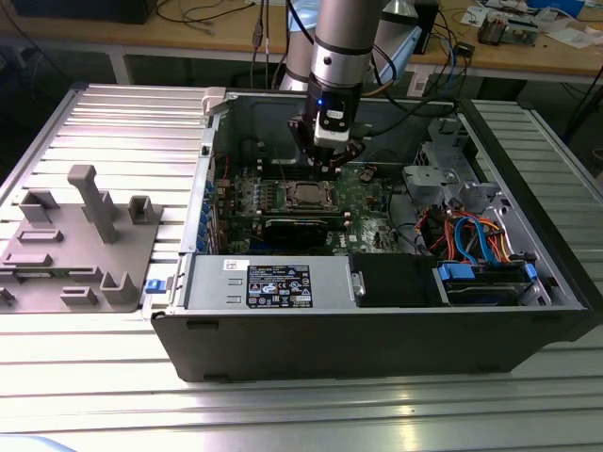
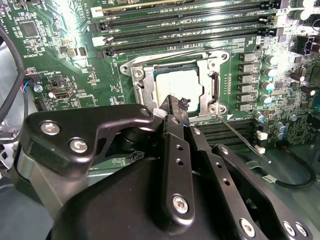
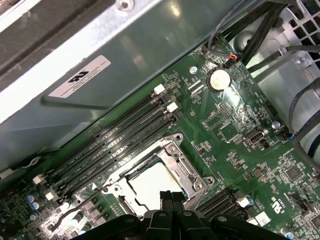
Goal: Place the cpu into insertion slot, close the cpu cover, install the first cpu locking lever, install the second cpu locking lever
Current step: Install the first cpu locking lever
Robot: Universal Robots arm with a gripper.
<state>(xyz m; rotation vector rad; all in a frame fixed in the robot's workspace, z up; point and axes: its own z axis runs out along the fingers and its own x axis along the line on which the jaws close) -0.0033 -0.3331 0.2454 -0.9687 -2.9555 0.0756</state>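
Observation:
The cpu (image 2: 179, 88) lies silvery in the insertion slot (image 1: 309, 195) on the green board. The cpu cover (image 2: 209, 80) is down flat around it, the chip showing through its window. In the first wrist view the cpu (image 3: 152, 186) and the cpu cover (image 3: 186, 169) sit just beyond my fingertips. My gripper (image 2: 173, 107) hovers at the socket's near edge, shut with nothing in it. In the exterior view my gripper (image 1: 331, 156) hangs just above the board behind the socket. One thin locking lever (image 2: 242, 140) sticks out loose from a socket corner. Another lever (image 2: 175, 53) runs along the socket's far side.
Long memory slots (image 2: 190, 22) flank the socket. The case's metal wall (image 3: 150, 55) stands close behind them. A drive cage with coloured cables (image 1: 471, 235) is at the exterior view's right, a power supply (image 1: 273, 282) in front, and a grey fixture (image 1: 80, 240) outside the case.

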